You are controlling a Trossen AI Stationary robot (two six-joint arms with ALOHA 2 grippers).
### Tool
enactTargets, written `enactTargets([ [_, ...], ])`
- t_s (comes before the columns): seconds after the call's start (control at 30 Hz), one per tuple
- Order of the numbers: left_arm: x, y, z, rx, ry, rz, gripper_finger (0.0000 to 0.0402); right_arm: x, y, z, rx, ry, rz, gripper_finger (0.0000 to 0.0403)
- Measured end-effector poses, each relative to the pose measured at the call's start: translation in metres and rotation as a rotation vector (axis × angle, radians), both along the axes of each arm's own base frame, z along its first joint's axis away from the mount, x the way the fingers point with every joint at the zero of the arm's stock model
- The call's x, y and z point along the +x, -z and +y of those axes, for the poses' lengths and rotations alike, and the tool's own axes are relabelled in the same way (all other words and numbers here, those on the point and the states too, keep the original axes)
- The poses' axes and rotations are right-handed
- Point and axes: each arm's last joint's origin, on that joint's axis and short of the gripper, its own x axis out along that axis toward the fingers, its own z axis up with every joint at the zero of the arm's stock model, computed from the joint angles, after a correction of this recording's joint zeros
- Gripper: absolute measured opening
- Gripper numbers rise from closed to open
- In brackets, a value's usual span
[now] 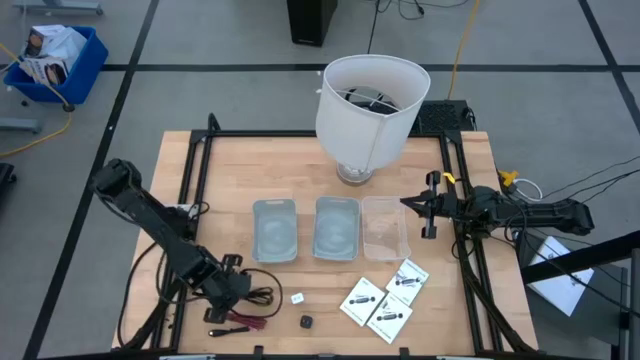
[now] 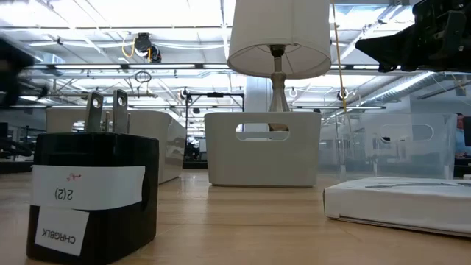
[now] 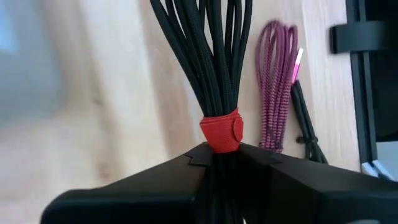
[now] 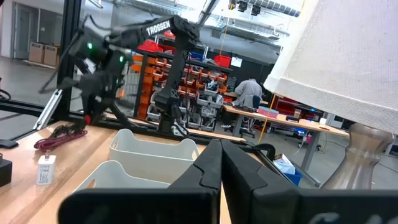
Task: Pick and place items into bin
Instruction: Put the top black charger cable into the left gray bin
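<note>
Fingers of the left gripper (image 3: 214, 158) are clamped on the black cable bundle (image 3: 208, 56) just below its red strap (image 3: 221, 132), at the table's front-left corner; right gripper (image 4: 219, 163) has its fingers pressed together w/ nothing between them, hovering off the table by the clear bin, waiting. Going big to small: wooden table (image 1: 230, 170), white lamp (image 1: 368, 105) at the back centre, then three bins in a row mid-table: left grey bin (image 1: 275, 230), middle grey bin (image 1: 336, 228), clear bin (image 1: 385, 228). All three look empty from above, so judging by that, nothing is placed yet and the task is barely started. Left to do: the held bundle needs carrying to a bin, then the magenta cable bundle (image 3: 277, 87) lying just beside it, the white packets (image 1: 385, 300) at front right, the black charger cube (image 1: 307, 322) and the tiny white piece (image 1: 297, 298) near front centre.
</note>
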Motion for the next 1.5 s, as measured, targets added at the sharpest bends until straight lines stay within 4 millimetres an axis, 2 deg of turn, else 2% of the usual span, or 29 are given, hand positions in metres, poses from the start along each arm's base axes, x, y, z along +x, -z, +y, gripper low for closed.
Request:
enactTargets([
  [0.13, 0.008, -0.039, 0.005, 0.152, -0.022, -0.067, 0.0039, 0.000, 0.000, 0.000, 0.000, 0.000, -0.001, 0.0000],
  [0.3, 0.025, -0.077, 0.019, 0.266, -0.328, -0.256, 0.0039, 0.000, 0.000, 0.000, 0.000, 0.000, -0.001, 0.0000],
  [0.43, 0.039, -0.091, 0.034, 0.231, -0.494, -0.294, 0.0053, 0.000, 0.000, 0.000, 0.001, 0.000, -0.002, 0.0000],
  [0.67, 0.058, -0.088, 0.069, 0.175, -0.782, -0.244, 0.0039, 0.000, 0.000, 0.000, 0.000, 0.000, -0.002, 0.0000],
  [0.93, 0.068, -0.072, 0.103, 0.146, -0.882, -0.122, 0.0042, 0.000, 0.000, 0.000, -0.004, 0.001, -0.002, 0.0000],
  [1.13, 0.070, -0.052, 0.116, 0.105, -0.912, -0.071, 0.0038, 0.000, 0.000, 0.000, -0.012, 0.002, -0.001, 0.0000],
  [1.5, 0.069, -0.033, 0.129, 0.098, -0.952, -0.033, 0.0038, 0.000, 0.000, 0.000, -0.025, 0.005, 0.000, 0.0000],
])
